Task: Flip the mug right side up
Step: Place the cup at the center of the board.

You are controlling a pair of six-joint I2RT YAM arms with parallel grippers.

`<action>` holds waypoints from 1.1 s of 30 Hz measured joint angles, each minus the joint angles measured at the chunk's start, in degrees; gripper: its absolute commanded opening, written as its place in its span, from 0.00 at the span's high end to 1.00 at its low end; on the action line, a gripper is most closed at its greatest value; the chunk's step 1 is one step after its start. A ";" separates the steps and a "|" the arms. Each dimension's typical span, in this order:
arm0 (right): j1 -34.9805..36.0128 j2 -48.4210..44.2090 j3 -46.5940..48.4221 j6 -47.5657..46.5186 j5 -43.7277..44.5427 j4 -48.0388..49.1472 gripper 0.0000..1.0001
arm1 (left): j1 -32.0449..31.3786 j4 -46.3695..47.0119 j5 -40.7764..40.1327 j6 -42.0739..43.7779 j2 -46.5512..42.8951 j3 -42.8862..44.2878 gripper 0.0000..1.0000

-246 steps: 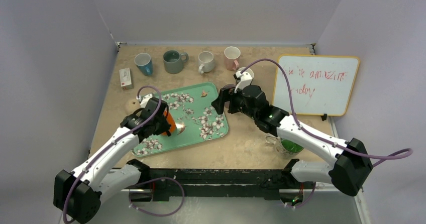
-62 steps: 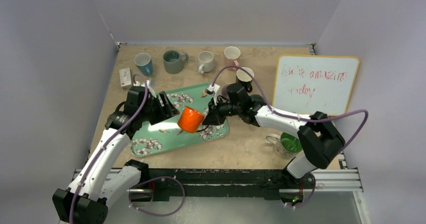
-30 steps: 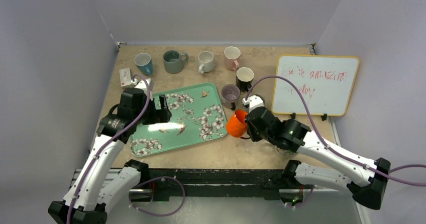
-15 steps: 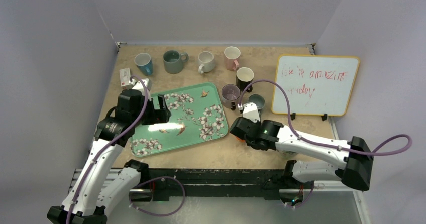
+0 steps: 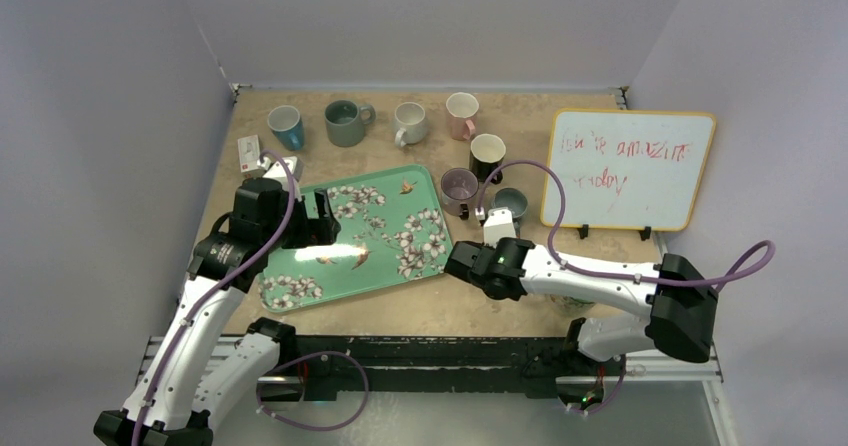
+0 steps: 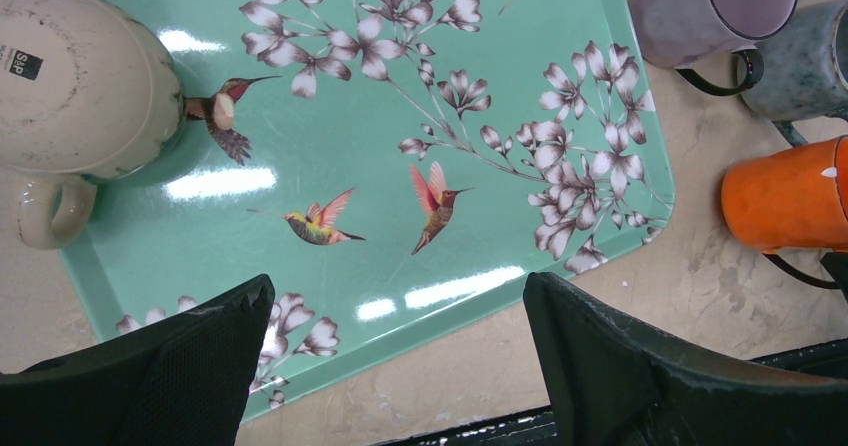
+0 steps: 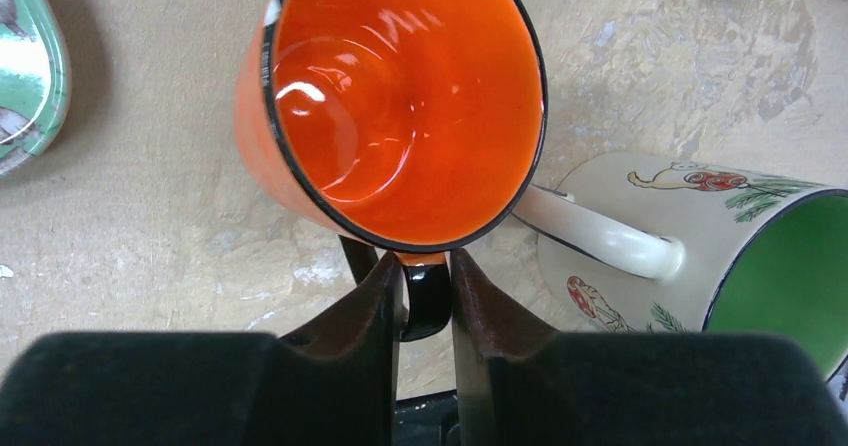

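The orange mug stands mouth up on the tabletop just right of the green flowered tray; its orange inside faces the right wrist camera. My right gripper is shut on its black handle, one finger on each side. From above, the right wrist hides the mug. In the left wrist view the orange mug shows at the right edge. My left gripper hangs open over the tray's near edge with nothing between its fingers.
A cream mug sits upside down on the tray. A green-lined mug stands right beside the orange one. Purple, speckled and black mugs stand behind; several more line the back. A whiteboard is on the right.
My right arm has taken the orange mug from my left gripper and brought it down onto the tabletop. The left arm has risen and opened its gripper.
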 measured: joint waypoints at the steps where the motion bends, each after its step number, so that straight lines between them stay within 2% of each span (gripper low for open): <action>1: 0.02 0.04 0.00 0.09 0.04 0.09 0.68 | 0.00 0.00 -0.02 0.00 0.00 0.00 0.05; 5: 0.11 0.00 0.22 0.39 -0.07 0.07 0.60 | 0.00 0.00 -0.09 0.00 0.00 0.00 0.06; 10: 0.35 -2.12 0.74 -0.42 -0.04 0.85 0.57 | 0.00 -0.02 -0.26 0.00 0.02 0.00 0.06; 13: 0.35 -4.39 1.25 -1.18 -0.48 1.60 0.52 | 0.00 -0.02 -0.31 0.00 0.07 0.00 0.06; 18: 0.35 -8.79 1.62 -3.02 -1.55 2.84 0.36 | 0.00 -0.02 -0.44 -0.02 0.17 0.00 0.06; 25: 0.35 -15.93 1.97 -8.37 -2.69 8.31 0.03 | 0.00 -0.07 -2.21 -0.04 1.46 0.00 0.07; 33: 0.35 -18.58 1.92 -14.99 -5.51 18.01 0.01 | -0.04 -1.70 -11.52 -4.68 3.72 -0.17 0.01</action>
